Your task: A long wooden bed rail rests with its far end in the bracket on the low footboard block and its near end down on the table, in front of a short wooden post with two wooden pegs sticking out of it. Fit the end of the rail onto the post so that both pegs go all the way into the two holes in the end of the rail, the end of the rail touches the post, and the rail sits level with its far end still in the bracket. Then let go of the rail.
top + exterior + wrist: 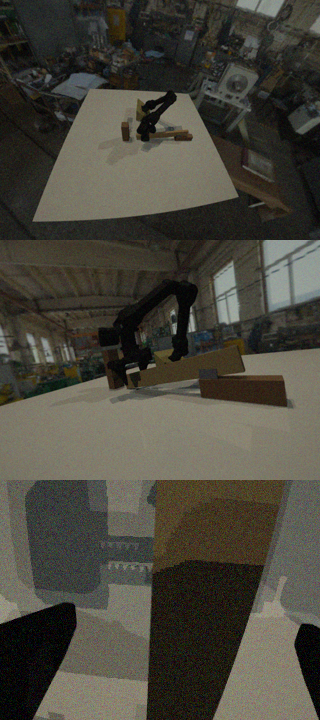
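The long wooden rail [169, 134] [180, 371] [215, 535] slopes down to the left. Its far end is raised at the grey bracket [208, 373] on the low footboard block [184, 137] [242, 389]. Its near end is down at the table, a short gap from the upright post [125, 131] [110, 354]. My gripper [144, 137] [134, 376] [188, 624] is open, pointing down around the rail's near end. In the wrist view the rail runs between the spread fingers, with free space on both sides. The pegs and the holes are hidden or too dark to make out.
A yellowish upright panel [139, 110] [160, 354] stands behind the rail, beside the arm's base. The black arm arches over the rail from behind. Shadows of the arm and post fall on the pale table top [144, 180] [129, 433].
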Tool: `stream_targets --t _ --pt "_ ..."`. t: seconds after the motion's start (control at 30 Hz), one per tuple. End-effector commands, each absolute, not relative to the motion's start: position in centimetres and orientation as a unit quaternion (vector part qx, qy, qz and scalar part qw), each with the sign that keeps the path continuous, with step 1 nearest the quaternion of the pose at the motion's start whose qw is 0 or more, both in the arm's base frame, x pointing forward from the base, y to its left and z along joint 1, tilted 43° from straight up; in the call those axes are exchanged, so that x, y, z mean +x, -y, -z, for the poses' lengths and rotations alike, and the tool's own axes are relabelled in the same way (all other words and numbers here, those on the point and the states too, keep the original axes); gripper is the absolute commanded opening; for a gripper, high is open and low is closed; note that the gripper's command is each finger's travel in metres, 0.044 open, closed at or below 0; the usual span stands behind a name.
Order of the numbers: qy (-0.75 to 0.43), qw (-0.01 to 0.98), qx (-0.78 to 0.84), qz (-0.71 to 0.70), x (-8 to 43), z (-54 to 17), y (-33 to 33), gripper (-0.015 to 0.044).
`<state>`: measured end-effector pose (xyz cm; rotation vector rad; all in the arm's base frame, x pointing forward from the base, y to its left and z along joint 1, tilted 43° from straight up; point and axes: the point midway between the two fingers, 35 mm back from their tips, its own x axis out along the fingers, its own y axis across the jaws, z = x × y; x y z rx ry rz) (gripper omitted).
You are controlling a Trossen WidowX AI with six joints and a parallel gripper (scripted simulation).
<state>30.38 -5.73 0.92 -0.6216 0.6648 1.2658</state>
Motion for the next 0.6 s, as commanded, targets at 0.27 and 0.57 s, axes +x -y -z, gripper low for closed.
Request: stream_targets --t 0.27,0.57 --pt "-0.299 0.712 -0.276 -0.572 30.36 -0.21 4.88 0.0335" --pt "-0.299 0.712 -0.276 -0.572 30.36 -0.21 4.88 0.0099"
